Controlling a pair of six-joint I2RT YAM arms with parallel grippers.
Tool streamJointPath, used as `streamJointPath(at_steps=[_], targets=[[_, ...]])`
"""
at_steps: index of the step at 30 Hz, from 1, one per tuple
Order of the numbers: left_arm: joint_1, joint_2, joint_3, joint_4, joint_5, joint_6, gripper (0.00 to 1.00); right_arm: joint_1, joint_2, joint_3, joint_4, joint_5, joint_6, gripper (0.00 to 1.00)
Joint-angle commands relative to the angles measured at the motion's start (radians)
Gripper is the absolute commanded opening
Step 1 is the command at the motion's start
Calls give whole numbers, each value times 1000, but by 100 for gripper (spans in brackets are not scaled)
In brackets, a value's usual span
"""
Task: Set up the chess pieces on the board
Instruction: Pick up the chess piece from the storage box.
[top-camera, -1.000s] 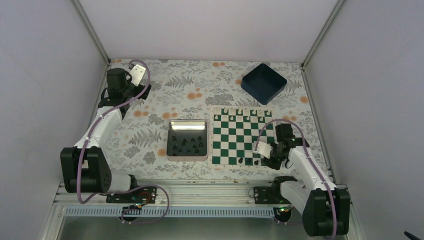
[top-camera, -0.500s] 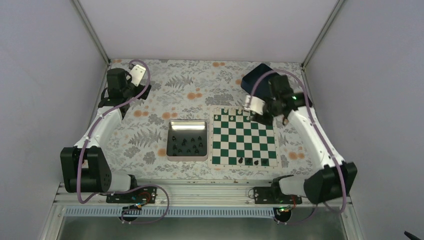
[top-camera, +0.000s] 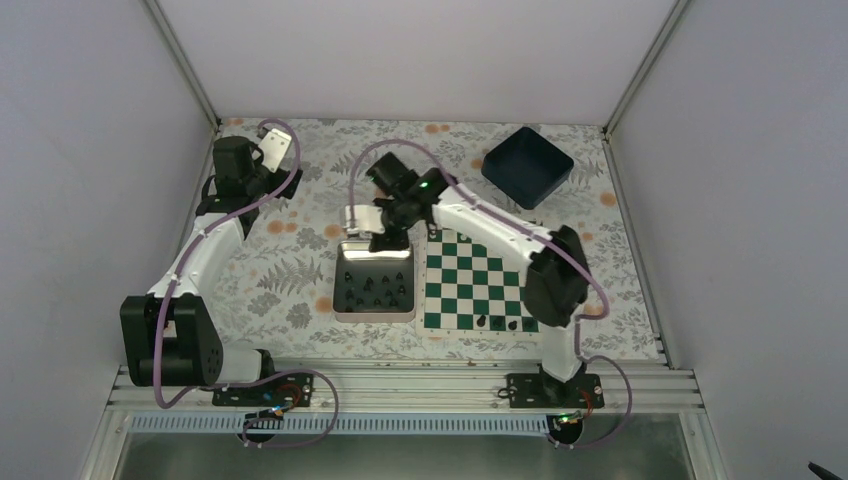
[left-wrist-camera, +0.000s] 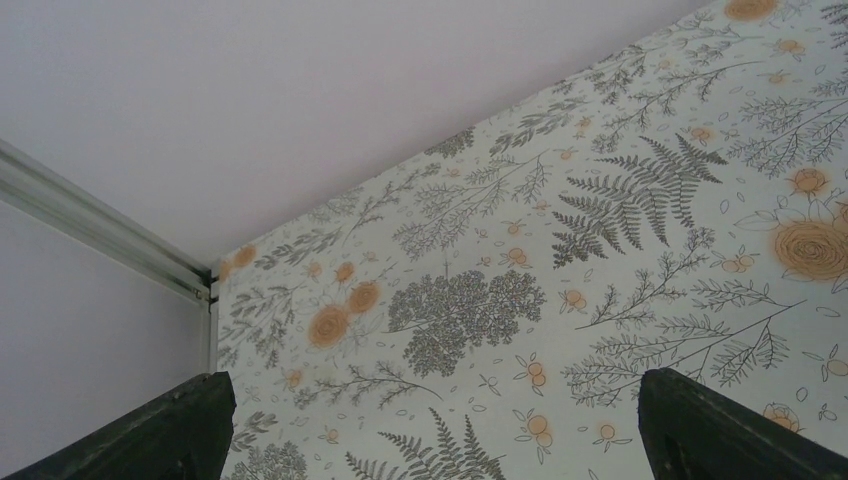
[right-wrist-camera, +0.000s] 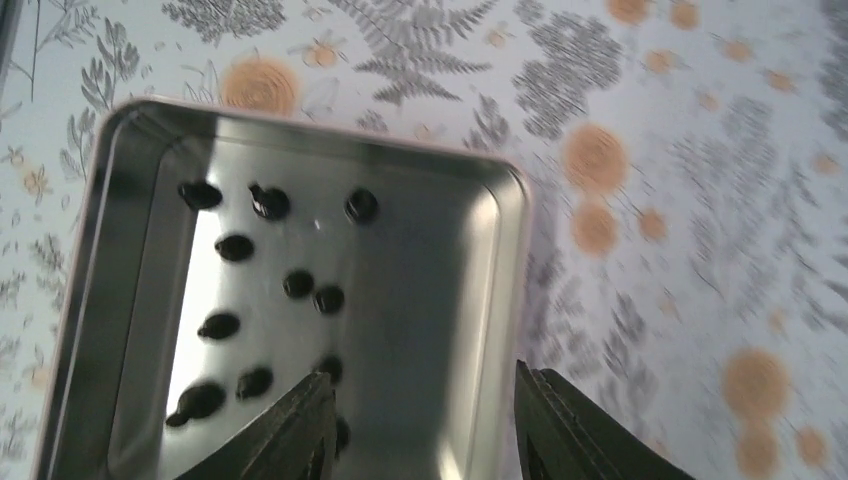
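Note:
The green and white board (top-camera: 470, 285) lies right of centre. Several black chess pieces (top-camera: 497, 322) stand on its near row. More black pieces (top-camera: 376, 289) lie in the silver tin (top-camera: 374, 318), also seen in the right wrist view (right-wrist-camera: 298, 283). My right gripper (top-camera: 386, 238) is open and empty above the tin's far end; in the right wrist view (right-wrist-camera: 422, 400) its jaws straddle the tin's rim (right-wrist-camera: 505, 260). My left gripper (top-camera: 245, 190) is open and empty at the far left corner, above the patterned cloth (left-wrist-camera: 430, 440).
A dark blue bin (top-camera: 527, 165) stands at the back right. Small white pieces (top-camera: 450, 222) line the board's far row, partly hidden by the right arm, which stretches across the board's far right. Walls close in the table on three sides.
My right arm has swung from the board's near right corner, past the blue bin, across to the tin. The left arm has not moved.

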Motion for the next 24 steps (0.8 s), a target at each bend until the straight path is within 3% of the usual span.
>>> streamJointPath(at_steps=[1, 8, 24], targets=[[-4, -28, 4, 8, 20, 4, 100, 66, 109, 62, 62, -40, 71, 47], [-4, -26, 0, 11, 27, 3, 100, 113, 230, 105, 92, -64, 91, 45], [-3, -16, -7, 17, 29, 4, 100, 123, 340, 98, 140, -138, 102, 42]])
